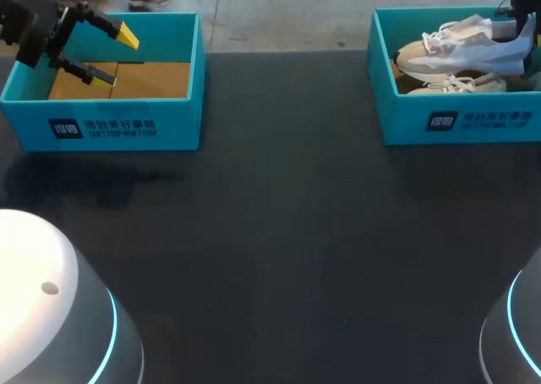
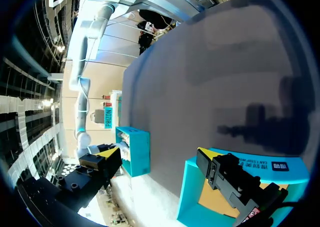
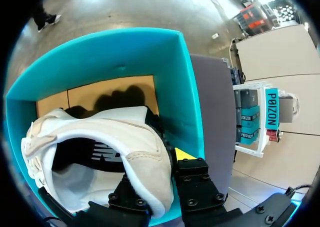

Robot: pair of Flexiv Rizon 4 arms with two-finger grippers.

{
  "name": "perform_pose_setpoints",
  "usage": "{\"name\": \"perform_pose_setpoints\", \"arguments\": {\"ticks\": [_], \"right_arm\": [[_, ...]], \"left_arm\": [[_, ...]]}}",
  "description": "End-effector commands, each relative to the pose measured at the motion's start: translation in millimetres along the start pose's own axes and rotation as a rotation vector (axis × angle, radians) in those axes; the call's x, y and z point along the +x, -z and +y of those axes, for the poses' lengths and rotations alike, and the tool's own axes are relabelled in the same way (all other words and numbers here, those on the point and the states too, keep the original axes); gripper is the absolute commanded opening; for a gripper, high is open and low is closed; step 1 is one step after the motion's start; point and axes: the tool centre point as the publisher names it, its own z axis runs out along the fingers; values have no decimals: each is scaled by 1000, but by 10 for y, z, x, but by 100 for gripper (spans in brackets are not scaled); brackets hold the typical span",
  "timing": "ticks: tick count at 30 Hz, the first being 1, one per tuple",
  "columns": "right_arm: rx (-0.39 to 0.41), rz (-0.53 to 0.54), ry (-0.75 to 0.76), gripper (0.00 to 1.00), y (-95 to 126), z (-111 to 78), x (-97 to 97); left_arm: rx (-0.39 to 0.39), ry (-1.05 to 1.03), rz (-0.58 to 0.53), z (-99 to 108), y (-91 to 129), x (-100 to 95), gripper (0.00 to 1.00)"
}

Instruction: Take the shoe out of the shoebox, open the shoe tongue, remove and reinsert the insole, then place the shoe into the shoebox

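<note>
You can't see the right gripper (image 3: 162, 164) whole: one tip is behind the shoe (image 3: 100, 152) heel, and the head view's edge cuts off it and the right box (image 1: 406, 117). A second shoe (image 1: 456, 85) is mostly hidden under the first. The left gripper (image 1: 115, 57) covers part of the left box (image 1: 177, 122) floor.

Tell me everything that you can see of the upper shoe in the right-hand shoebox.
The shoe is a white and cream sneaker with pale grey side panels, white laces, a suede-like heel patch and a dark inside. It lies tilted in the teal shoebox, on top of a second shoe. The right gripper is shut on its heel, with a finger on either side.
</note>
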Motion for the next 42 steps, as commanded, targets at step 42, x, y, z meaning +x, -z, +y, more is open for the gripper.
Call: {"name": "perform_pose_setpoints", "arguments": {"ticks": [42], "right_arm": [[-115,-28,-135,0,76,390,-11]], "left_arm": [[-2,0,3,-11,0,-4,100]]}}
